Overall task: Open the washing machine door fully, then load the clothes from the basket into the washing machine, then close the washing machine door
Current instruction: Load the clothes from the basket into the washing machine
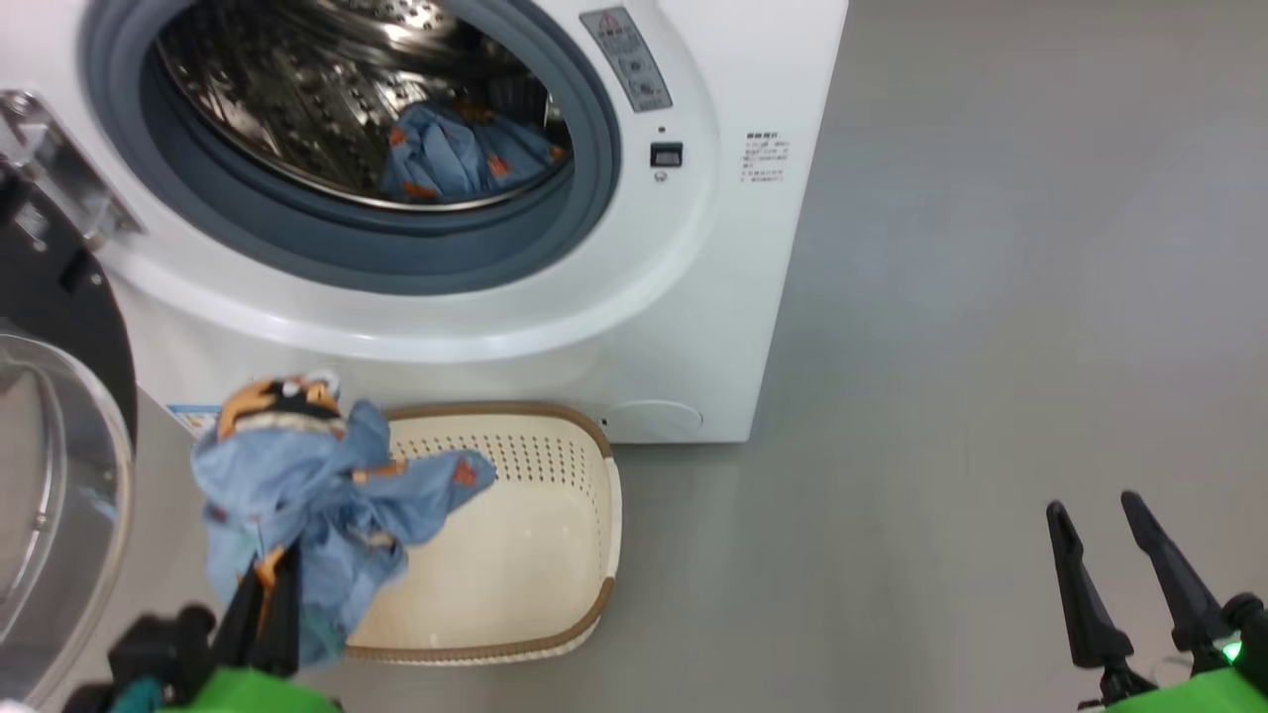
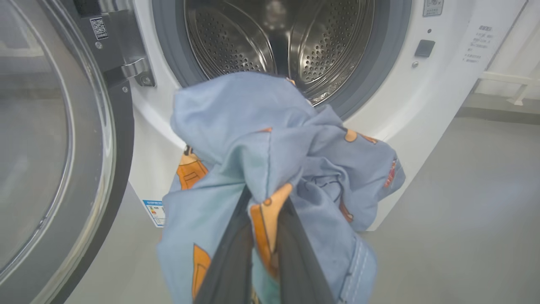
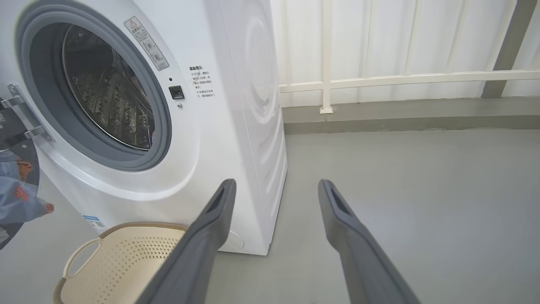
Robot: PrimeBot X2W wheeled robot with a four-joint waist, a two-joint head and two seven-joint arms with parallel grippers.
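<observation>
The white washing machine [image 1: 693, 297] stands with its steel drum open, and one blue bear-print garment [image 1: 466, 153] lies inside. The washing machine door [image 1: 59, 475] hangs swung open at the left, its glass bowl showing. My left gripper [image 1: 277, 569] is shut on a second blue garment [image 1: 317, 495], held bunched above the left end of the cream basket [image 1: 604, 465]. In the left wrist view the cloth [image 2: 253, 126] drapes over my left gripper [image 2: 268, 198] in front of the drum [image 2: 274, 38]. My right gripper [image 1: 1092, 503] hovers open at the lower right, holding nothing.
Bare grey floor [image 1: 991, 347] spreads to the right of the machine. A white railed wall [image 3: 379, 80] runs behind. The basket [image 3: 139, 226] sits on the floor against the machine's front. The open door [image 2: 50, 139] blocks the left side.
</observation>
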